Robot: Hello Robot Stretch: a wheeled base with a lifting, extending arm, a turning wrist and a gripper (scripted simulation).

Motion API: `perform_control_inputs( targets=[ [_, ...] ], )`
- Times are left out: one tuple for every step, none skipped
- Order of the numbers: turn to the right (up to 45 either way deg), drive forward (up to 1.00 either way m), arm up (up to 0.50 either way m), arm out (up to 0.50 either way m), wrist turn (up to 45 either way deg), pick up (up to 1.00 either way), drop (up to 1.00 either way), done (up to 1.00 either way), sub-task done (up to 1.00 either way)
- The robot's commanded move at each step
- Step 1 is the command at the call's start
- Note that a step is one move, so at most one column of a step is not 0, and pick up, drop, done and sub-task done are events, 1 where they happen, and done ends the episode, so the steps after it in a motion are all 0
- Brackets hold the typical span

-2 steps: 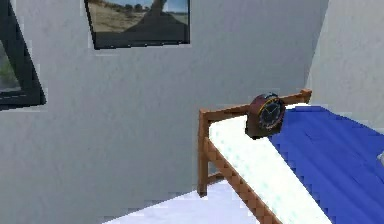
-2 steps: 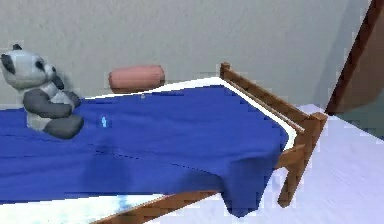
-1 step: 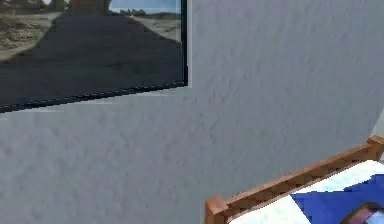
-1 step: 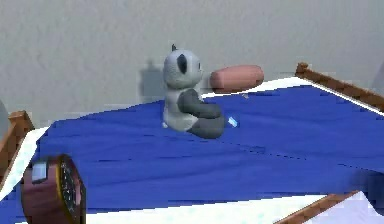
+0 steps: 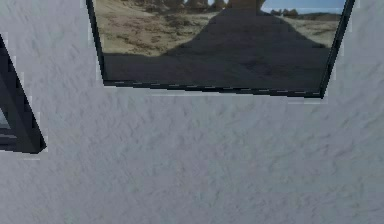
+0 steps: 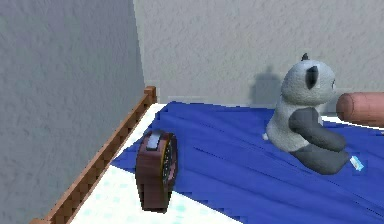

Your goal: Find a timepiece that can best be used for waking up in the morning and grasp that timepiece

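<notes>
On the white sheet, just past the blue cover's edge in the arm side view's lower left, stands a round brown thing I take for the timepiece. It is upright, just beside the wooden rail. The panda toy sits well apart. How my gripper stands I cannot tell. A sideways nudge on that soft sheet could topple the timepiece or roll it off the edge.

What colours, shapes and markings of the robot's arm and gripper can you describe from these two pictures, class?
None can be told from these pictures. The arm side view offers a round brown clock standing on edge and a grey-and-white panda plush toy, the clock on a white sheet, the panda on a blue bedcover; the forward view offers a dark-framed landscape picture on a pale wall.
</notes>
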Motion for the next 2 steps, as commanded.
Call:
perform_control_inputs(
  targets=[
    [0.0, 0.00, 0.50, 0.00, 0.0, 0.00, 0.00, 0.00, 0.00],
    [0.0, 0.00, 0.36, 0.00, 0.0, 0.00, 0.00, 0.00, 0.00]
  ],
)
